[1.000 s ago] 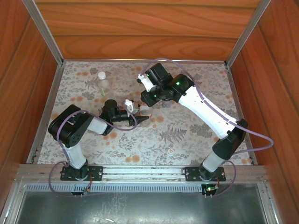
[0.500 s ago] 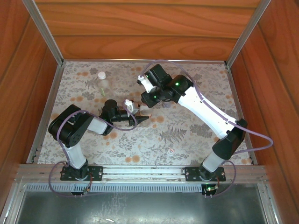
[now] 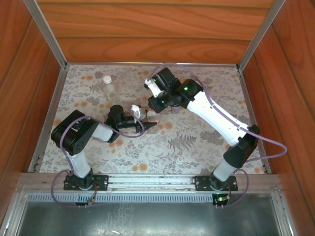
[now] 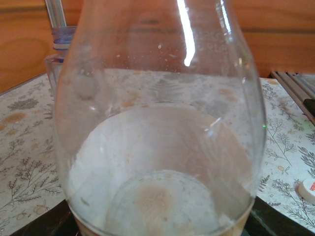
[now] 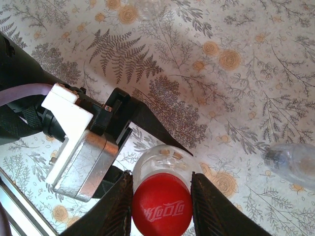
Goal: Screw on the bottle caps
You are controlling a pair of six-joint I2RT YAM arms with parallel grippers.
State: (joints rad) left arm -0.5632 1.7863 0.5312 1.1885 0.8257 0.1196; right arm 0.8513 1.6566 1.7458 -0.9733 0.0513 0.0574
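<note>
A plain clear bottle (image 4: 157,123) stands upright near the table's middle, with my left gripper (image 3: 150,124) shut on its body from the left. The left fingers (image 5: 147,115) reach round the bottle (image 5: 162,160) in the right wrist view. A red cap (image 5: 161,209) sits on that bottle's neck. My right gripper (image 5: 160,178) comes down at a slant from above and is shut on the cap, one finger on each side. A slim bluish-purple bottle (image 4: 61,42) without a cap stands just behind and to the right (image 5: 295,162). One white cap (image 3: 180,159) lies loose on the cloth, nearer the front.
A clear bottle with a white cap on it (image 3: 107,83) stands at the back left. The floral cloth (image 3: 206,147) is ringed by a metal frame (image 3: 49,113) and wooden walls. The loose white cap (image 4: 309,191) lies right of the held bottle.
</note>
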